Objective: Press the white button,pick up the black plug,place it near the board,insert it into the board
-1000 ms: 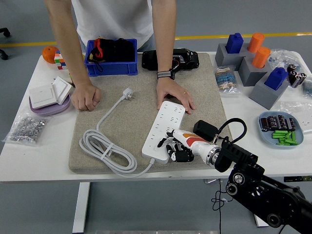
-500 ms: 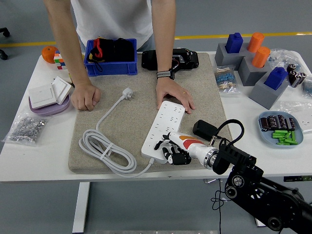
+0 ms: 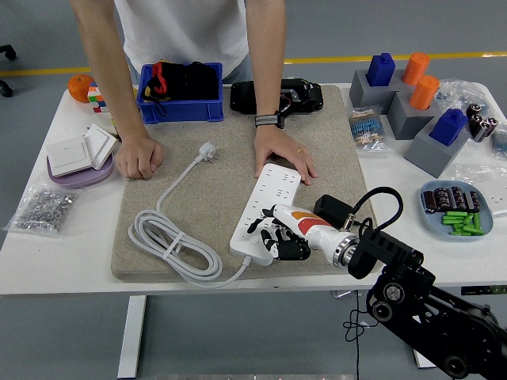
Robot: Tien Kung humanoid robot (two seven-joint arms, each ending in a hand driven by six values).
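Right hand (image 3: 279, 237) over near end of white board (image 3: 265, 212) on beige mat (image 3: 214, 178), fingers loosely spread, gripping nothing, fingertips in over board's top from its right edge. Black plug (image 3: 333, 212) just right of board, behind hand's wrist, apart from fingers, cable looping right. Person's hand (image 3: 283, 157) pressed flat on board's far end; other fist (image 3: 139, 157) left of board at mat's edge.
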